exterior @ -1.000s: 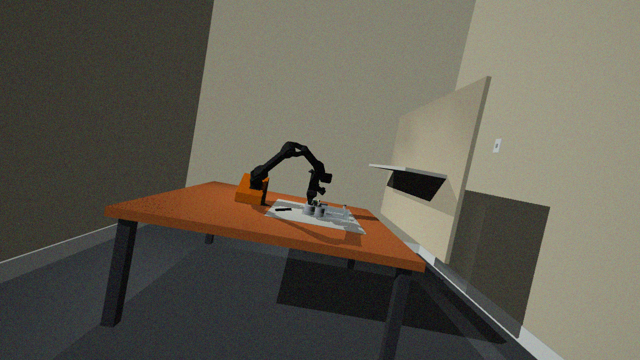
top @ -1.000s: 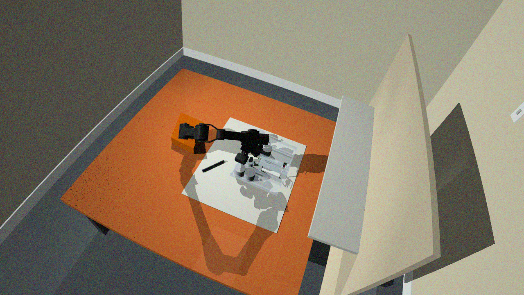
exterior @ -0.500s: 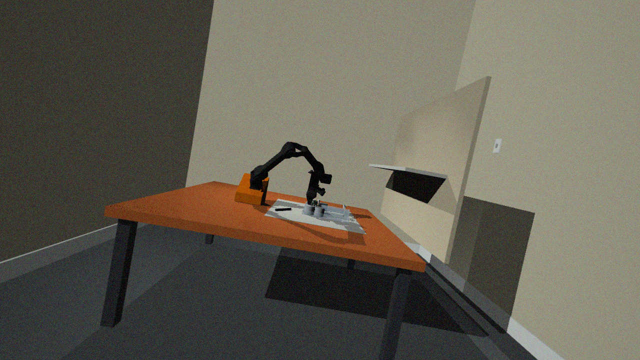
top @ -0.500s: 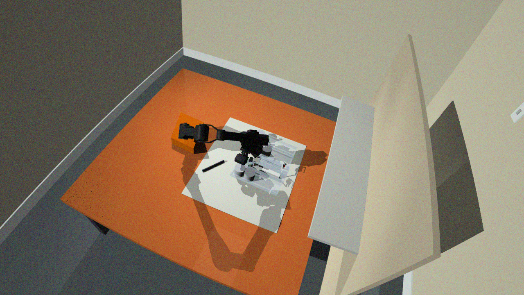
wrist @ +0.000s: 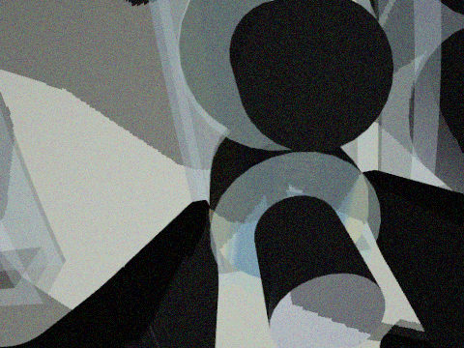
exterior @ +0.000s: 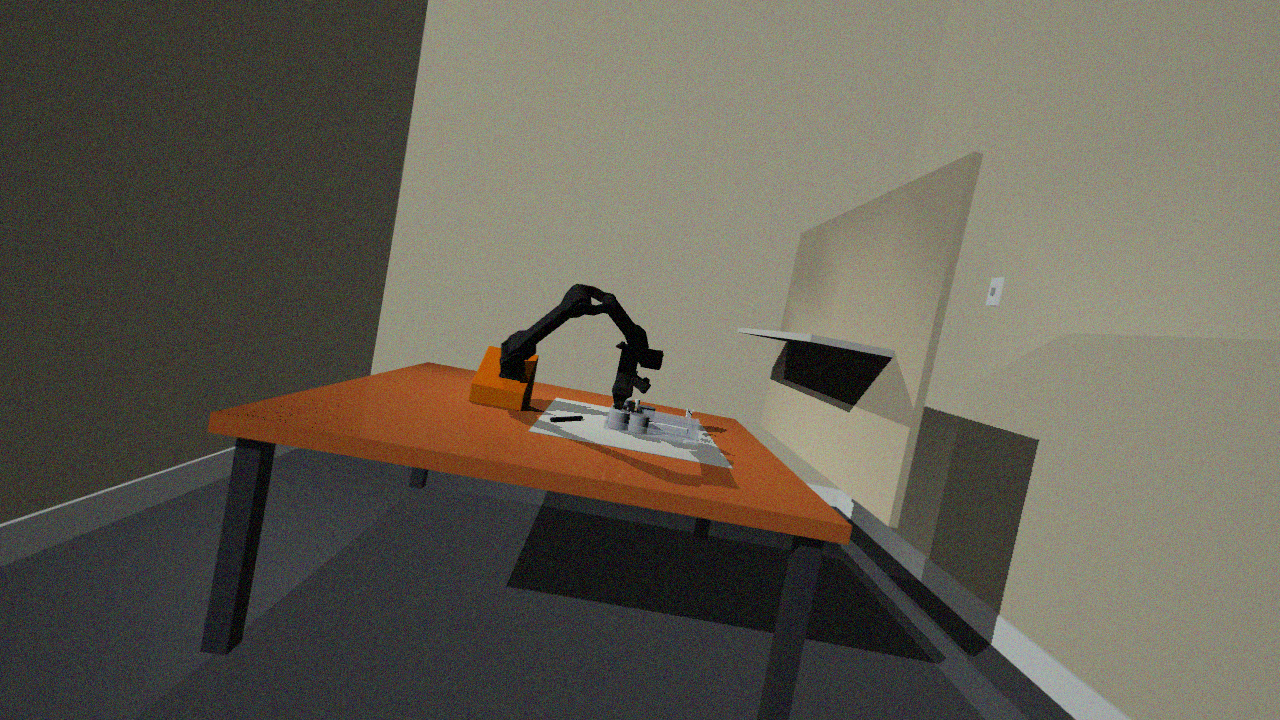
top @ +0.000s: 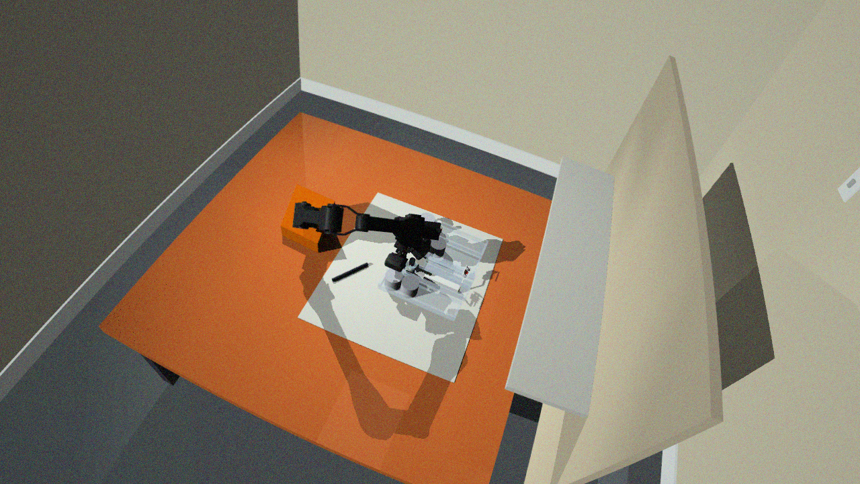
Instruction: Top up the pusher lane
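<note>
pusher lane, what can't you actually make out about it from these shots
- Pusher plate: wrist view, hidden behind the lane jar.
- Front stop: wrist view, covered by the held jar in the gripper.
- Lane floor contact: top and exterior views, too small; the arm overlaps the rack.

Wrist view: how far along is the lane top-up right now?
Done: the gripper is shut on the matching jar, picked up and brought to the lane rack. In hand: that jar sits right in front of the old jar, in line with it; whether they touch, or it has passed the front stop, I cannot tell. Left: push the row back, set the jar on the lane floor, then open the fingers.
</note>
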